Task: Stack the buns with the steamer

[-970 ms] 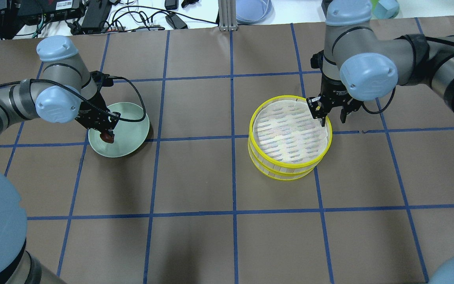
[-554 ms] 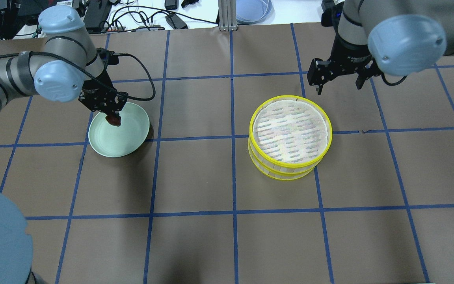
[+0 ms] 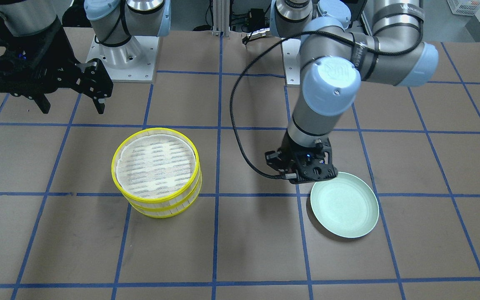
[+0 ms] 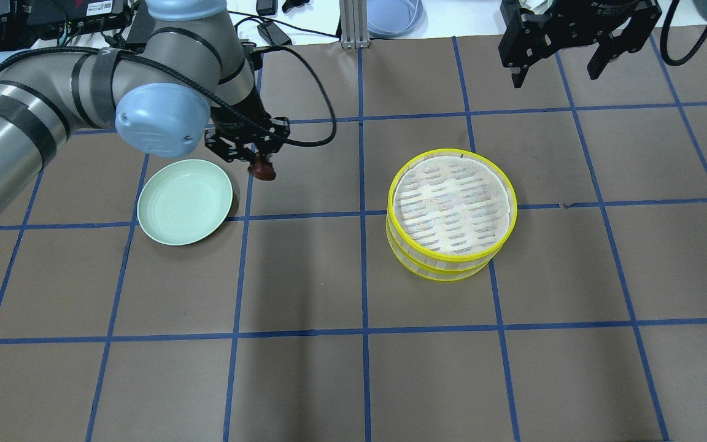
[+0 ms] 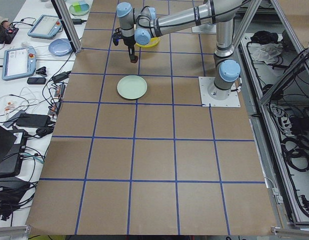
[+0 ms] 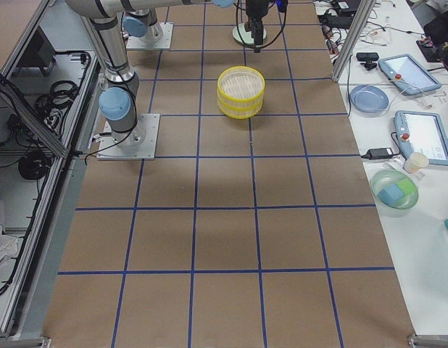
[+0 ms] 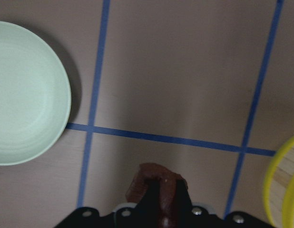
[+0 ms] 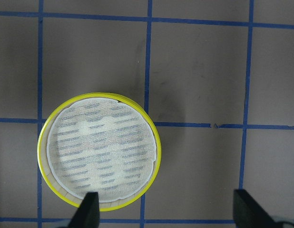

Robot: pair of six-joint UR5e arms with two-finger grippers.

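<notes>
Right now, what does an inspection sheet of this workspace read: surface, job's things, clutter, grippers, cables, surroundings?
Surface: brown table, blue tape grid.
Job's things: steamer trays stacked, top one empty; brown bun held above the table; no other bun seen.
Clutter: green plate, empty.
Grippers: left gripper shut on brown bun; right gripper open, holding nothing.
Cables: black cable loops from left wrist.
Surroundings: bench with electronics.

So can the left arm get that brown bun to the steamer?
Probably yes: the left gripper holds the brown bun, only bare table lies before the steamer, and the right gripper sits far off, open.
</notes>
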